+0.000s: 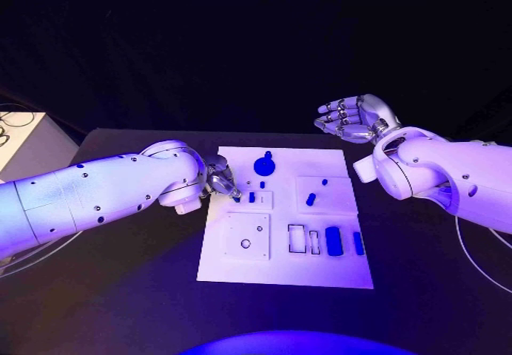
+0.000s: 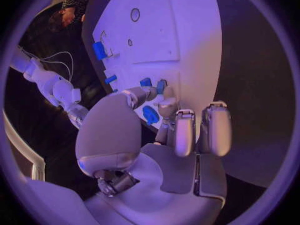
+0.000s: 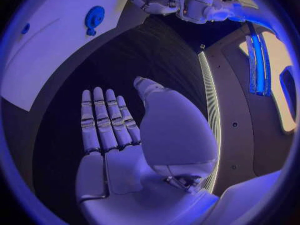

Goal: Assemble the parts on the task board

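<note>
In the head view, the left hand (image 1: 221, 183) hovered over the far-left edge of the white rectangular task board (image 1: 280, 275), fingers curled beside a small blue peg (image 1: 251, 197) just past the fingertips.

The left wrist view showed its fingers (image 2: 185, 132) bent near a round blue part (image 2: 150, 114); I could not tell whether they pinched it.

In the right wrist view, the right hand (image 3: 119, 135) lay flat and released, well apart from the board.
</note>
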